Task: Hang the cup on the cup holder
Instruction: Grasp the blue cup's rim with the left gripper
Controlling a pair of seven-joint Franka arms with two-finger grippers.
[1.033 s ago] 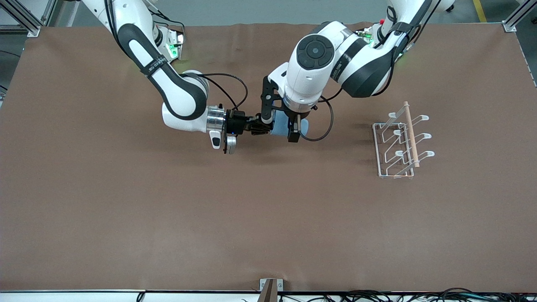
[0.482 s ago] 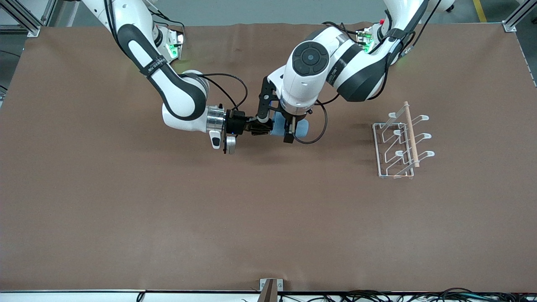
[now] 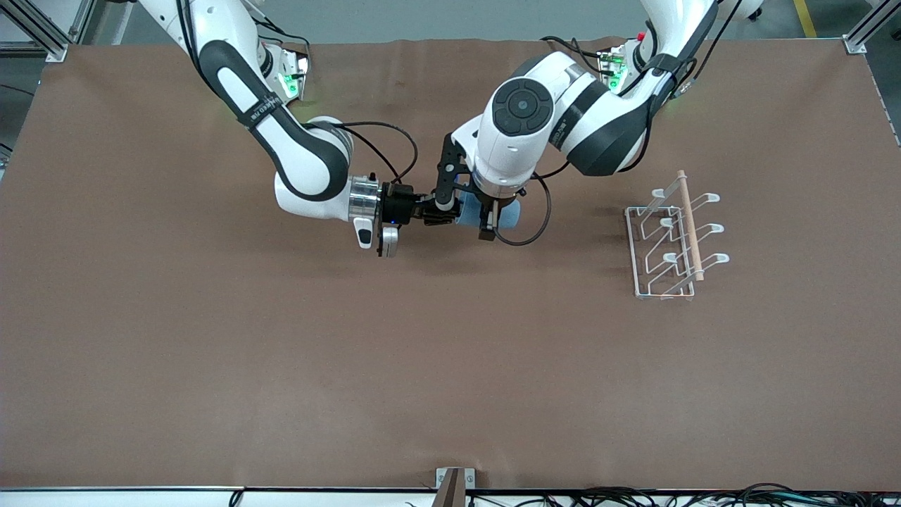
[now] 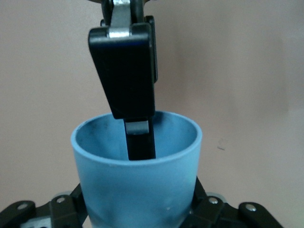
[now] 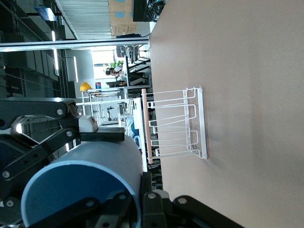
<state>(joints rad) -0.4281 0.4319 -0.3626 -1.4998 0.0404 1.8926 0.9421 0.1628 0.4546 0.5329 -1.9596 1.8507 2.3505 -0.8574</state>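
The light blue cup [image 3: 508, 213] is held on its side in the air over the middle of the table. My right gripper [image 3: 442, 215] is shut on the cup's rim, one finger inside the mouth and one outside, as the left wrist view shows [image 4: 137, 126]. My left gripper [image 3: 464, 215] comes down from above and is shut across the cup's body [image 4: 137, 190]. The cup's rim [image 5: 95, 175] also fills the corner of the right wrist view. The white wire cup holder [image 3: 669, 243] with its wooden rod stands on the table toward the left arm's end and holds nothing.
The brown table cover [image 3: 450, 366] spreads wide under the arms. The holder also shows in the right wrist view [image 5: 178, 123]. A loose black cable [image 3: 535, 218] hangs from the left wrist beside the cup.
The left arm lowered and settled its gripper over the cup. The right gripper and the cup stayed in about the same place. The holder has not moved.
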